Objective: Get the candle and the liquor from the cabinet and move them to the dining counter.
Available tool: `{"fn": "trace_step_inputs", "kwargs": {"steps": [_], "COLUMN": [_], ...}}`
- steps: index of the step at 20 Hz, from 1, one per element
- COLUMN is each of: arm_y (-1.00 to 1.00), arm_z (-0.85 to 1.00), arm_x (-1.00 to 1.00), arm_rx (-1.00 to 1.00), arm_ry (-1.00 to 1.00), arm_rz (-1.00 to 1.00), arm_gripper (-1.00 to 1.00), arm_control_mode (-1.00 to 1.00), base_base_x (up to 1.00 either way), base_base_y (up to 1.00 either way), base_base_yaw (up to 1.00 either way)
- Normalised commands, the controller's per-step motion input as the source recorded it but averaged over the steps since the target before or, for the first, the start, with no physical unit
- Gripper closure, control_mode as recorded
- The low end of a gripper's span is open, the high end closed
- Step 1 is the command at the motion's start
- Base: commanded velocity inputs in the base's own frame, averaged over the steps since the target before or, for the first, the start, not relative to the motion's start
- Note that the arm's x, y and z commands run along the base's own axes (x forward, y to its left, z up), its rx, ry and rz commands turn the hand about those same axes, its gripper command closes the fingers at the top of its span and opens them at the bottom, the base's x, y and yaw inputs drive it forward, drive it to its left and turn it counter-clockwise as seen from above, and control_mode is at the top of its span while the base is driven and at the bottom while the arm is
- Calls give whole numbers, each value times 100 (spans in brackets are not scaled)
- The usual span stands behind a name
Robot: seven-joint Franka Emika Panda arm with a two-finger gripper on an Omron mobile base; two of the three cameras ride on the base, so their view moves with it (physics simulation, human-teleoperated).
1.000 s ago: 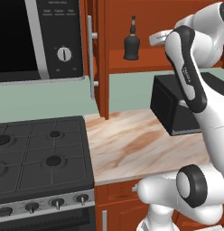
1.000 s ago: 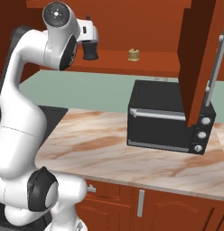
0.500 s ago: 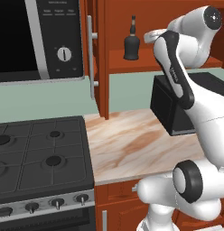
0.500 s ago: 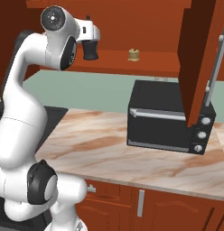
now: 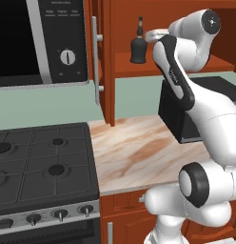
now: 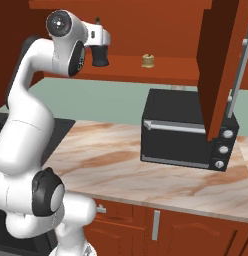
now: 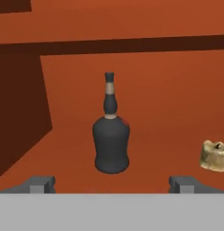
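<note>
The liquor point(image 7: 111, 135), a black bulbous bottle with a thin neck, stands upright on the open cabinet's point(image 5: 134, 67) shelf. It is dead ahead in the hand view, centred between my gripper's point(image 7: 112, 185) wide-apart fingertips point(image 7: 39, 184) and still a little beyond them. The small yellowish candle point(image 7: 214, 155) sits on the same shelf to the bottle's right. From the left base view the liquor point(image 5: 138, 45) is just left of my open gripper point(image 5: 152, 34). From the right base view the hand covers the liquor's point(image 6: 100, 56) neck, and the candle point(image 6: 148, 60) stands apart. The dining counter is out of view.
A black toaster oven point(image 6: 183, 130) sits on the short marble worktop point(image 5: 139, 152) below the shelf. One open cabinet door point(image 6: 221, 65) hangs at the right, another point(image 5: 98, 57) at the left. A stove point(image 5: 39, 167) and a microwave point(image 5: 39, 43) lie further left.
The arm has reached further toward the shelf, bringing the open hand closer to the bottle. Bottle and candle have not moved.
</note>
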Motion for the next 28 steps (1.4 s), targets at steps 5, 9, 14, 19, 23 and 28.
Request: {"fn": "trace_step_inputs", "kwargs": {"steps": [5,9,14,19,23,28], "arm_y": [12,11,8,7,8,1], "arm_z": [7,1,-1,-2,0,0], "arm_x": [30,24,26,28,29,33], "arm_rx": [7,0,0,0,0,0], "arm_ry": [0,0,0,0,0,0], "arm_rz": [0,0,0,0,0,0], "arm_gripper": [-100,-100,-100,-100,-100,-100], "arm_control_mode": [-100,-100,-100,-100,-100,-100], "base_base_x": [0,0,0,0,0,0], "base_base_y": [0,0,0,0,0,0], "base_base_yaw": [0,0,0,0,0,0]}}
